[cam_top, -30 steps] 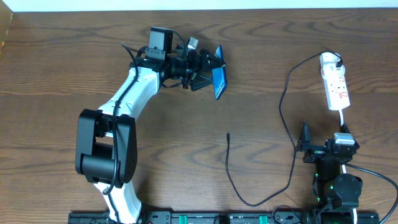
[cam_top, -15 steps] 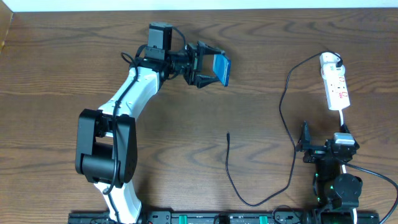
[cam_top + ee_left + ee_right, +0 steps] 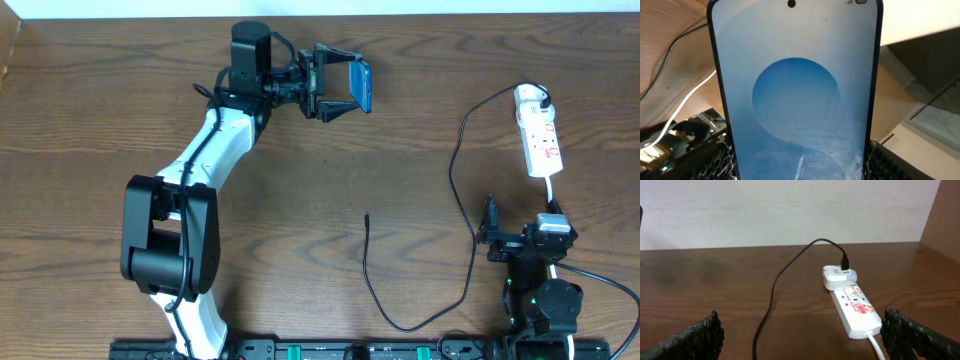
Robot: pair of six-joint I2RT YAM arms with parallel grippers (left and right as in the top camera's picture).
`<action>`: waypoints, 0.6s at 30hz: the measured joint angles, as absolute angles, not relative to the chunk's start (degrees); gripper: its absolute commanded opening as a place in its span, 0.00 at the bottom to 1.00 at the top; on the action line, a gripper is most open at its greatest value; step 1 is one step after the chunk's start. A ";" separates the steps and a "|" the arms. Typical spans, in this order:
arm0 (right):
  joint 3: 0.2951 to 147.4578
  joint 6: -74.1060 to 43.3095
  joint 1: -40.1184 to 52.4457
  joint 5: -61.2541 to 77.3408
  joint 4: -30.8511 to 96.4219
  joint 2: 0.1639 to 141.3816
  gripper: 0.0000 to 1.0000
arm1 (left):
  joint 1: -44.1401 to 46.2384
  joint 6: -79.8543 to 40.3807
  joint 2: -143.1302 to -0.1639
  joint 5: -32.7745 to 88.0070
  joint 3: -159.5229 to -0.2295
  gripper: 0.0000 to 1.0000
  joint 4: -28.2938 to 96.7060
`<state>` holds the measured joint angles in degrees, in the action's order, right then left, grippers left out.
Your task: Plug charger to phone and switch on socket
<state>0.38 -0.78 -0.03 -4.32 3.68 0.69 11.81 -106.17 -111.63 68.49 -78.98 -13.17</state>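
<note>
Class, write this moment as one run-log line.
left gripper: gripping phone | right gripper: open, empty | charger: tip on table, unplugged

surface: dark brown wood-grain worktop (image 3: 300,180), flat, faint sheen | far edge: plain white strip (image 3: 450,8) running along it | behind: bare off-white wall (image 3: 765,210), lightly mottled | right side: brown wooden side panel (image 3: 949,215), upright | light: even, diffuse

Phone (image 3: 362,86) aloft, screen lit; charger (image 3: 365,245) plugged into socket (image 3: 540,140).
</note>
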 measured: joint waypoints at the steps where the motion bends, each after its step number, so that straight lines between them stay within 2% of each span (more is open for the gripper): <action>1: 0.38 -0.78 -0.03 -4.32 3.68 0.69 0.99 | 11.68 -106.56 -111.63 68.53 -78.98 0.07 -13.23; 18: 0.38 -0.78 -0.03 -4.32 3.68 0.69 0.99 | 11.35 -108.01 -111.63 68.69 -78.98 0.08 -13.32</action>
